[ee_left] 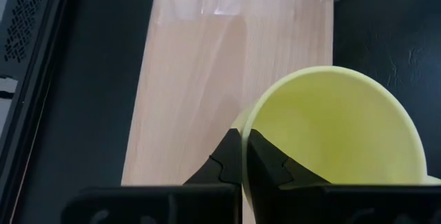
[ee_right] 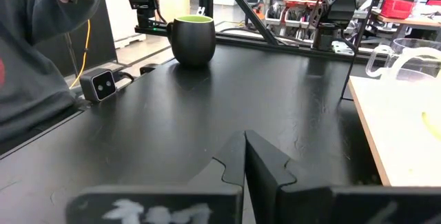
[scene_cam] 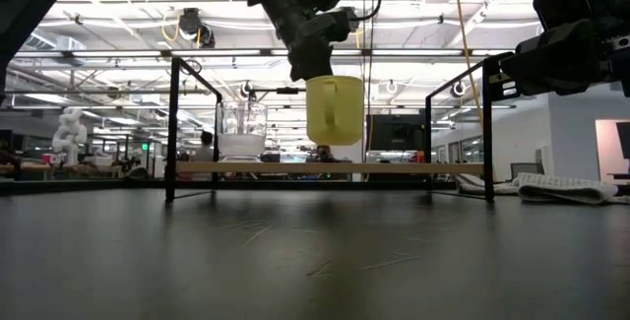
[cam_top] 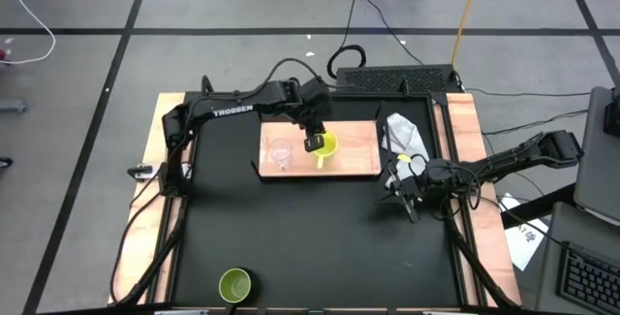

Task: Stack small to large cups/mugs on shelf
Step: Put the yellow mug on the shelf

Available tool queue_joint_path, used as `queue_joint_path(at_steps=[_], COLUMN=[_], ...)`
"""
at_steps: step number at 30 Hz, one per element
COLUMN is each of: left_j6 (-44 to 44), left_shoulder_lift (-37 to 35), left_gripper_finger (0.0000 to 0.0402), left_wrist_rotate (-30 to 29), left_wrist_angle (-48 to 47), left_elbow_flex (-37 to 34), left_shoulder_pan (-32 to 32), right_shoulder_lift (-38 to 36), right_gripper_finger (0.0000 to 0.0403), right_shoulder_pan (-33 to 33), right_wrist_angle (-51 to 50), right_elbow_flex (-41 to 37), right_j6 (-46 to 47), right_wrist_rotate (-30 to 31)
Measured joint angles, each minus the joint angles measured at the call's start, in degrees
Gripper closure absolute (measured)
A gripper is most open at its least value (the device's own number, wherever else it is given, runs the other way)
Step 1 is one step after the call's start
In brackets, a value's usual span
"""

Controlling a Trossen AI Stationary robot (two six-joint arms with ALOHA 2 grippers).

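The yellow mug point(cam_top: 327, 147) point(scene_cam: 335, 110) hangs in my left gripper point(cam_top: 314, 141) point(ee_left: 244, 136) above the middle of the wooden shelf point(cam_top: 354, 145) point(scene_cam: 394, 168). The clear glass cup point(cam_top: 281, 153) point(scene_cam: 242, 129) stands upright on the shelf's left part. The dark green mug point(cam_top: 235, 284) point(ee_right: 193, 39) stands upright on the table by the near edge. My right gripper point(cam_top: 408, 195) point(ee_right: 245, 145) is shut and holds nothing. It hovers low over the table, right of the shelf. My left gripper pinches the yellow mug's rim point(ee_left: 242, 122), one finger point(ee_left: 270, 163) inside the mug and one finger point(ee_left: 224, 160) outside. The fingers come from above, pointing down. The mug hangs upright below them, lifted clear of the shelf.
A white cloth point(cam_top: 405, 133) point(scene_cam: 561, 188) lies at the shelf's right end. A keyboard point(cam_top: 392, 79) sits beyond the right edge. A person's sleeve point(ee_right: 34, 52) shows past the table in the right wrist view. Bare black table point(cam_top: 320, 237) lies between the shelf and the green mug.
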Motion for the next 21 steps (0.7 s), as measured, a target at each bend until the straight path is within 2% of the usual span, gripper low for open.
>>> queue_joint_path(at_steps=[7, 21], left_j6=[-3.1, -1.5], left_shoulder_lift=[0.0, 0.0], left_gripper_finger=[0.0398, 0.0398], left_wrist_rotate=[0.0, -0.6], left_wrist_angle=[-0.4, -0.1], left_elbow_flex=[0.0, 0.0], left_shoulder_pan=[2.2, 2.4], right_shoulder_lift=[0.0, 0.0], right_gripper_finger=[0.0403, 0.0403], right_shoulder_pan=[0.0, 0.0], right_wrist_angle=[0.0, 0.0], right_elbow_flex=[0.0, 0.0], right_j6=[0.0, 0.0], right_wrist_rotate=[0.0, 0.0])
